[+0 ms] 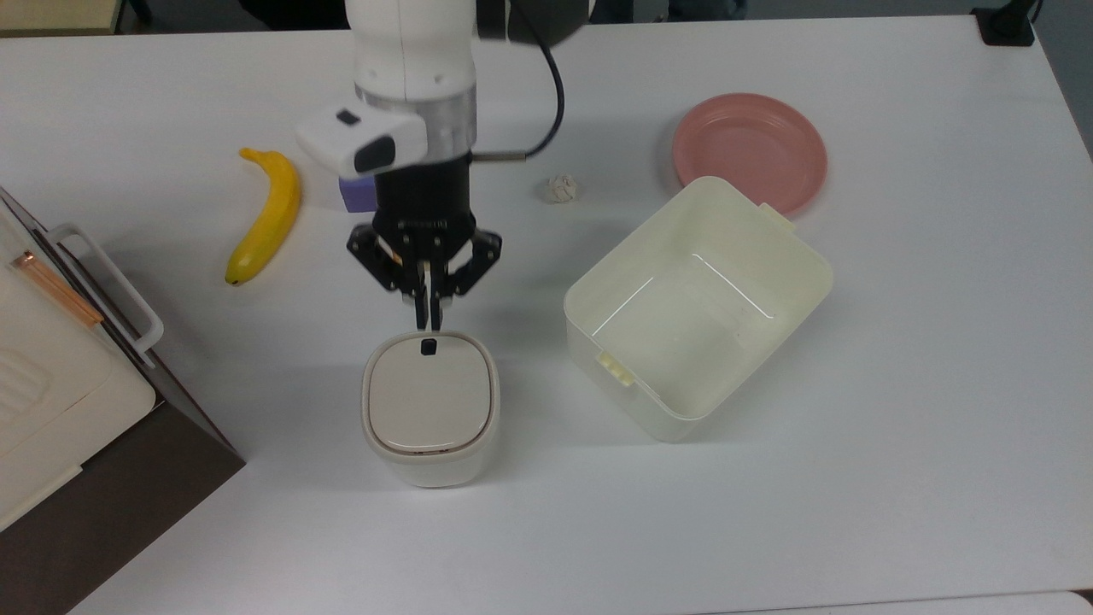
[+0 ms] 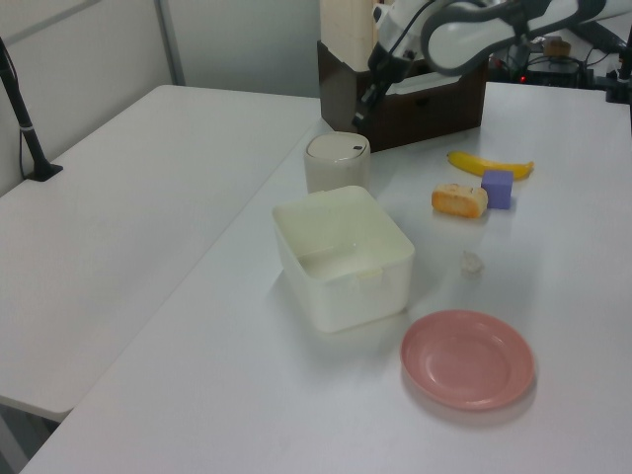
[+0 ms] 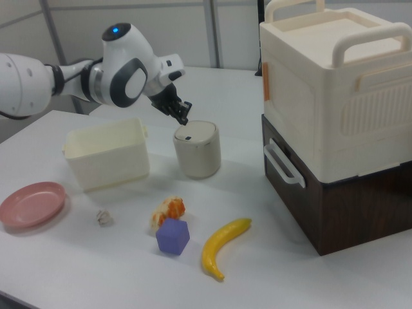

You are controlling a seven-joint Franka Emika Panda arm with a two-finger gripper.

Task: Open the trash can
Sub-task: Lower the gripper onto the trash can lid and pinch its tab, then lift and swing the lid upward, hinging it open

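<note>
The trash can (image 1: 429, 407) stands on the white tabletop (image 1: 897, 427), its beige lid (image 1: 429, 394) lying flat and shut. A small black button (image 1: 429, 346) sits at the lid's far rim. The end effector (image 1: 428, 324) hangs just beyond that rim, pointing down, its tip just short of the button in the top view; its two fingers are drawn together with almost no gap and hold nothing. In the right view the end effector (image 3: 183, 120) hovers just above the can's (image 3: 197, 149) top edge, whether touching or not cannot be told. In the left view the end effector (image 2: 362, 112) is just above the can (image 2: 336, 162).

To the top view's right of the can sits a larger lidless cream tub (image 1: 698, 306), turned at an angle. At the tabletop's left edge in the top view stands a cream appliance (image 1: 51, 376) on a dark brown base. Farther back, a banana (image 1: 263, 217) lies toward the left, a purple block (image 1: 354, 195) shows partly behind the arm, and a crumpled paper ball (image 1: 561, 188) lies near the middle. A pink plate (image 1: 749, 149) rests beyond the tub, toward the tabletop's far right corner. In the right view a piece of bread (image 3: 168, 211) lies touching the purple block (image 3: 172, 236)
</note>
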